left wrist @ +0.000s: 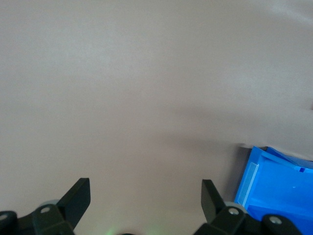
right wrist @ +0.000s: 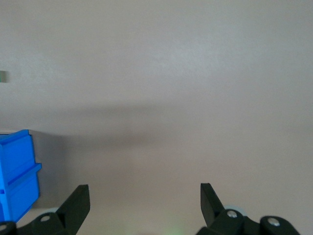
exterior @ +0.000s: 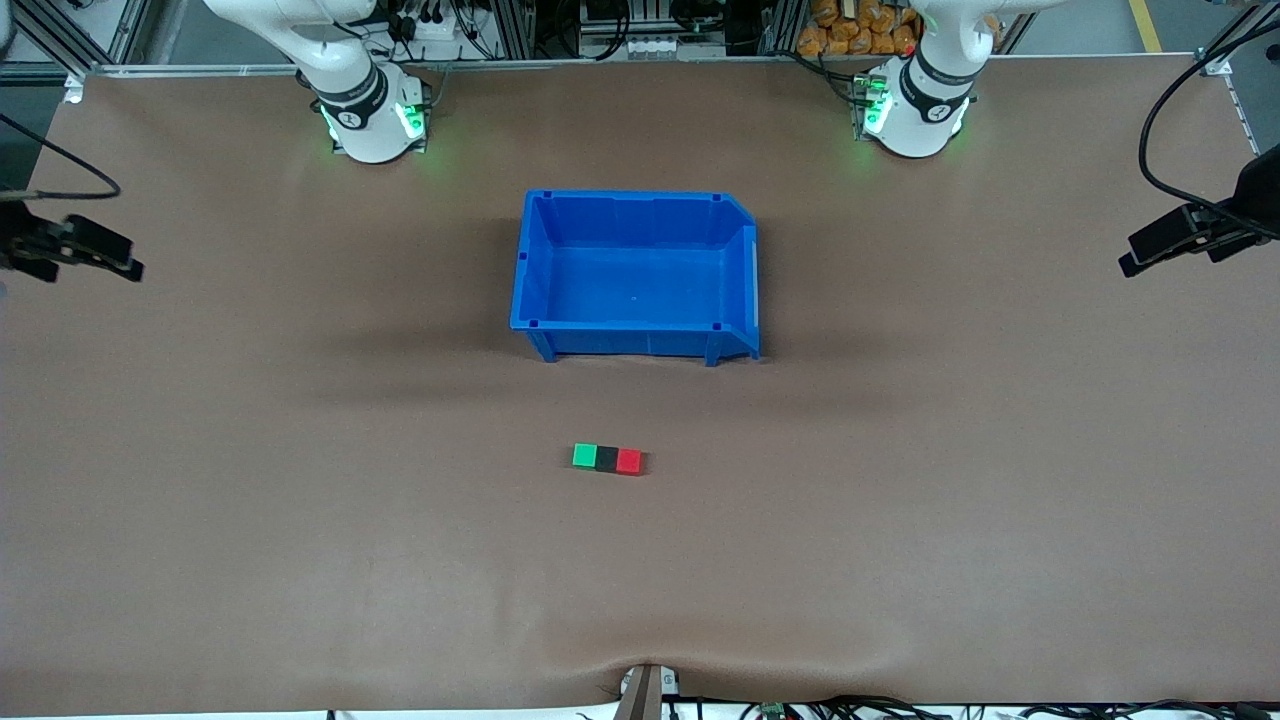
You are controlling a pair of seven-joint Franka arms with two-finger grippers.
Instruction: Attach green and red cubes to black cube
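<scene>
The green cube (exterior: 585, 457), the black cube (exterior: 607, 459) and the red cube (exterior: 628, 461) lie in one touching row on the brown table. Black is in the middle, green toward the right arm's end and red toward the left arm's end. My left gripper (exterior: 1128, 255) (left wrist: 145, 196) hangs open and empty over the table's edge at the left arm's end, well away from the cubes. My right gripper (exterior: 135, 258) (right wrist: 145, 196) hangs open and empty over the right arm's end. A sliver of the green cube (right wrist: 2, 76) shows at the edge of the right wrist view.
A blue bin (exterior: 532, 260) (left wrist: 274, 188) (right wrist: 17, 171), with nothing in it, stands mid-table, farther from the front camera than the cube row. Brown table covering (exterior: 300, 500) spreads all round. Cables and a clamp (exterior: 648, 690) sit at the near edge.
</scene>
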